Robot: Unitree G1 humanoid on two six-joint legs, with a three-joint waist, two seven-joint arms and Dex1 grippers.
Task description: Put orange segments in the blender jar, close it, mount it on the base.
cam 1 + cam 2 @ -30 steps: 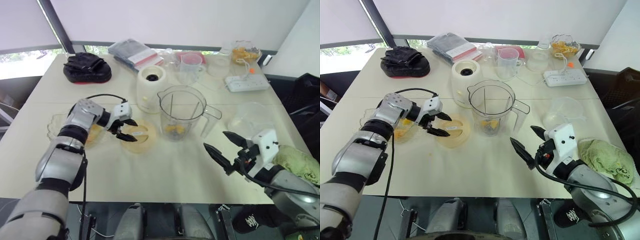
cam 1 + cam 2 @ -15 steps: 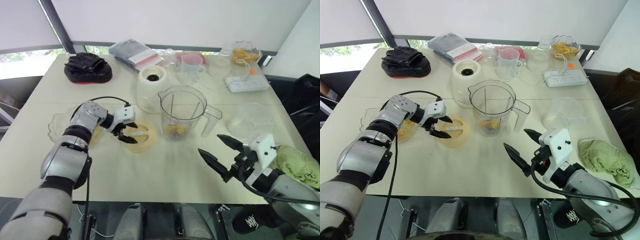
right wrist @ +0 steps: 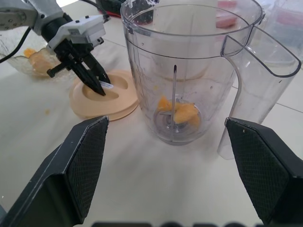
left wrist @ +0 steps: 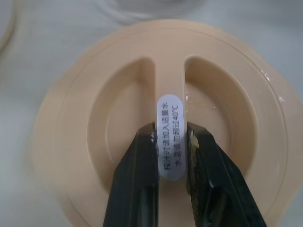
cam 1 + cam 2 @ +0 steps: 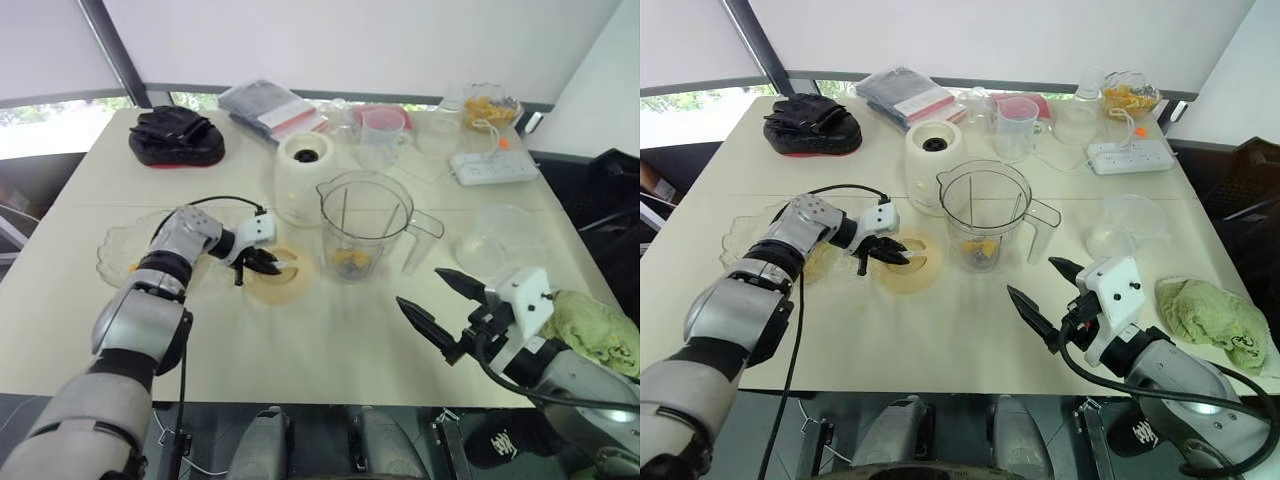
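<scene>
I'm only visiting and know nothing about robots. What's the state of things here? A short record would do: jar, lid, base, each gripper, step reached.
blender jar: upright on the table, open, a few orange segments at the bottom
lid: lying flat on the table beside the jar
base: white, just beyond the jar, nothing mounted on it
left gripper: fingers shut on the lid's centre ridge
right gripper: open, empty, in front of the jar
step reached: fruit in, lid not yet on
</scene>
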